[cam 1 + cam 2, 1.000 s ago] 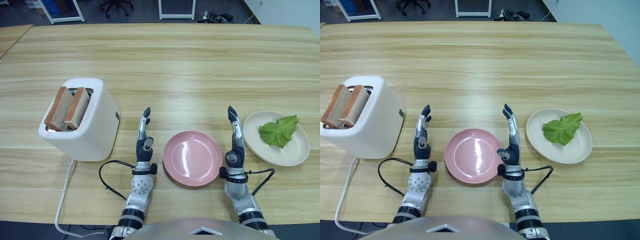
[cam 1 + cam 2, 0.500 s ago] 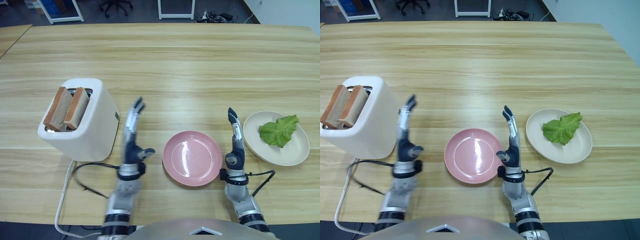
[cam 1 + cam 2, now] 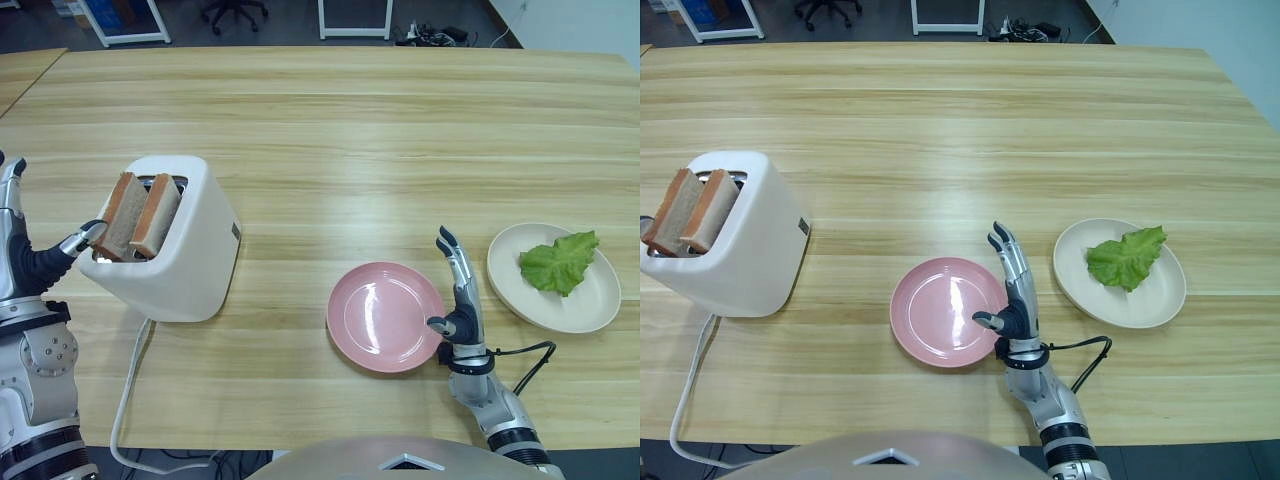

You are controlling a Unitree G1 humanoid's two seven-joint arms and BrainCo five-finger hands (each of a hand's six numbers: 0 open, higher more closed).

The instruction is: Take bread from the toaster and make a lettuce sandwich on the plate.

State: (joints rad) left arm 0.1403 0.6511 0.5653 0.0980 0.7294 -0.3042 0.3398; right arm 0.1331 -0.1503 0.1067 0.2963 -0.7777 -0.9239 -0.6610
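Note:
A white toaster [image 3: 175,245] stands at the left of the table with two slices of bread [image 3: 138,215] sticking up from its slots. My left hand [image 3: 30,262] is open just left of the toaster, one finger close to the nearer slice. The empty pink plate [image 3: 385,316] lies in the middle near the front edge. My right hand [image 3: 458,295] is open and upright at the pink plate's right rim. A green lettuce leaf [image 3: 557,262] rests on a cream plate [image 3: 590,305] to the right.
The toaster's white cord [image 3: 128,390] trails over the table's front edge. A black cable [image 3: 515,357] loops beside my right wrist. The wide wooden table [image 3: 350,130] stretches away behind. Chairs and table legs stand on the floor beyond.
My left hand has swung from beside the pink plate out to the left side of the toaster. My right hand has turned and tilted toward the plate.

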